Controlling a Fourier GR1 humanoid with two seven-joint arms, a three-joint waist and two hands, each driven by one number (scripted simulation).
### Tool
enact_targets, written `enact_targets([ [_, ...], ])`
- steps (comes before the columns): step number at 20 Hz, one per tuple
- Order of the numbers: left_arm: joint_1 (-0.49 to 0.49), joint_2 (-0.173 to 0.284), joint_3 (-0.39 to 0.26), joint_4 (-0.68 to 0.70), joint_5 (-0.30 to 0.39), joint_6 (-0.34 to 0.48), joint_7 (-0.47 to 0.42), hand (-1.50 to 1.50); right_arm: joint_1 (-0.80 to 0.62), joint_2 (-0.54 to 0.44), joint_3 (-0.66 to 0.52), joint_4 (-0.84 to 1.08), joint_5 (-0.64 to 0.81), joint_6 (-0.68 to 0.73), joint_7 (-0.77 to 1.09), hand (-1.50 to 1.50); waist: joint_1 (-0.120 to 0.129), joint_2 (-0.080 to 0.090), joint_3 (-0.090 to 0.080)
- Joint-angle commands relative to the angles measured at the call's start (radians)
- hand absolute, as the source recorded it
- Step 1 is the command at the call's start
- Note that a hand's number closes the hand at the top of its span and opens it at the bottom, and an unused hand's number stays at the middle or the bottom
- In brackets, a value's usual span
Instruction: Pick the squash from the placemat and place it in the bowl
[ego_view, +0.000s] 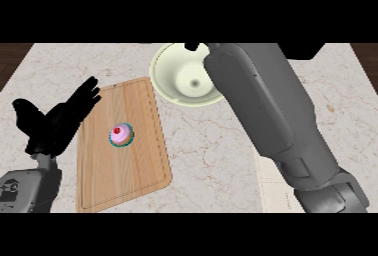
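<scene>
Up at the far edge of the table (207, 165), my right arm reaches over the cream bowl (173, 75); only a dark bit of the right hand (193, 46) shows past the rim, so I cannot tell whether its fingers are wide or closed, or holding anything. No squash visible anywhere I can see: not on the board, not in the part of the bowl that shows. If it's carried, the forearm hides it. My guess: this is the placing step, hand over the bowl, release pending, but unconfirmed.

Left hand (52, 122) rests at the near left, fingers straight and spread, holding nothing, just beside the wooden board (136, 165).

Count: one bowl, one board, one cupcake (121, 135) with pink frosting sitting mid-board, right of the left fingers. Zero squash seen. Right hand is clearly the nearer one to the bowl.
</scene>
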Motion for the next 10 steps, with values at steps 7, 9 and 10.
enact_targets([
  [7,-0.046,0.016,0.014,0.013,0.011,-0.022,-0.007,0.0,-0.055,-0.021,-0.157,0.424,-0.057,-0.284,-0.29,1.5,0.037,0.019,0.001],
  [9,-0.035,-0.024,-0.024,0.018,-0.018,0.003,-0.006,0.0,-0.06,-0.019,-0.167,0.492,-0.062,-0.299,-0.337,1.5,0.036,0.02,0.001],
  [10,-0.038,-0.008,-0.004,0.008,-0.001,-0.002,0.012,0.0,-0.044,-0.043,-0.182,0.516,-0.075,-0.298,-0.388,1.5,0.036,0.019,0.001],
])
